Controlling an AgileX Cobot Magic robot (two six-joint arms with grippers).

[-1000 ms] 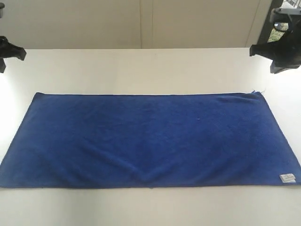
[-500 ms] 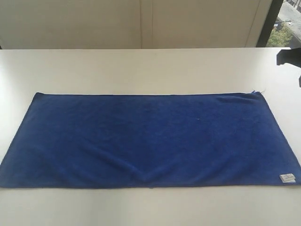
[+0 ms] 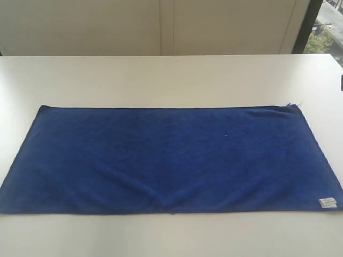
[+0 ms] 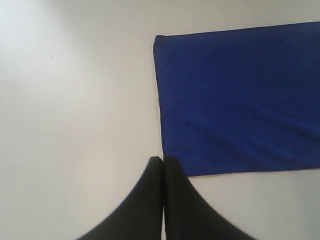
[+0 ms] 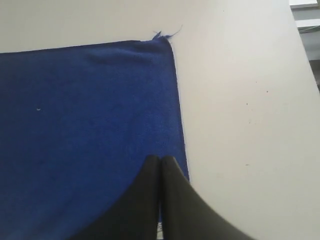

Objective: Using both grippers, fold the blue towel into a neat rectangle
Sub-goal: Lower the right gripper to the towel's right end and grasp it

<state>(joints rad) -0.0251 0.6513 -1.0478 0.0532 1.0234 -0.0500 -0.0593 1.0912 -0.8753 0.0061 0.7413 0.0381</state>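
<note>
Both arms are leaving the exterior view; the left end effector [image 4: 163, 161] and right end effector [image 5: 160, 160] are hanging shut, empty; the blue towel [image 3: 171, 158] is lying flat, unfolded, on the worktop [image 3: 171, 80]; folding is not starting yet.

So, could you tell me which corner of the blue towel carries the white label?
The near right corner of the blue towel in the exterior view: the white label sits there; the other three corners show none.
</note>
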